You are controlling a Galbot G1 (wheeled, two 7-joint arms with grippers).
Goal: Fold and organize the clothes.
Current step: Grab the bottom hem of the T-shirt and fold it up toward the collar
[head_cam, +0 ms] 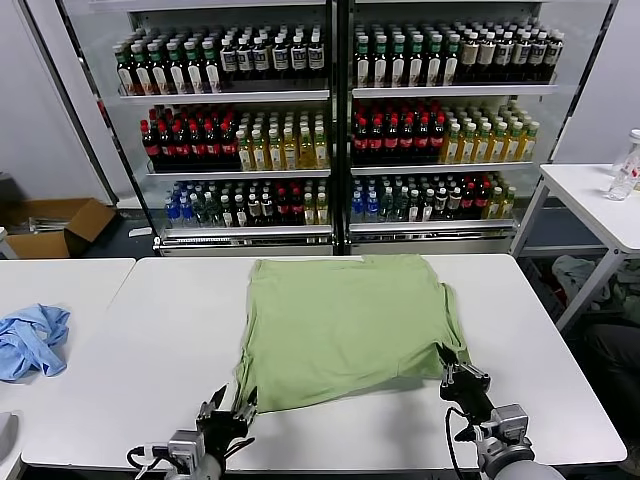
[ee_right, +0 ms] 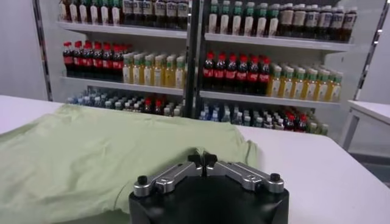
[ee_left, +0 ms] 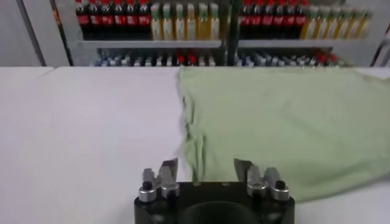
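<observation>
The green T-shirt (head_cam: 345,330) is lying on the white tabletop (head_cam: 150,360) in front of me with its near right corner raised, plain side up, folded into a rough rectangle. Its long axis is running away from me toward the drink coolers, with the far edge near the tabletop's back edge and the near edge slanting, lower on my left and higher on my right.

My left hand (head_cam: 228,412) is hovering just beside the shirt's near left corner with its fingers (ee_left: 167,170) spread apart and the shirt's edge showing between them. My right hand (head_cam: 455,372) is sitting at the shirt's near right corner with its fingers (ee_right: 183,170) pressed together; the corner is pinched between them and lifted off the tabletop.

A crumpled blue garment (head_cam: 30,340) is lying well apart on the neighbouring tabletop to my left. Behind the tabletop, the cooler shelves (head_cam: 330,95) are holding rows of bottles (head_cam: 390,135), upright and closely packed. An open cardboard box (head_cam: 55,225) is sitting on the floor at the far left.
</observation>
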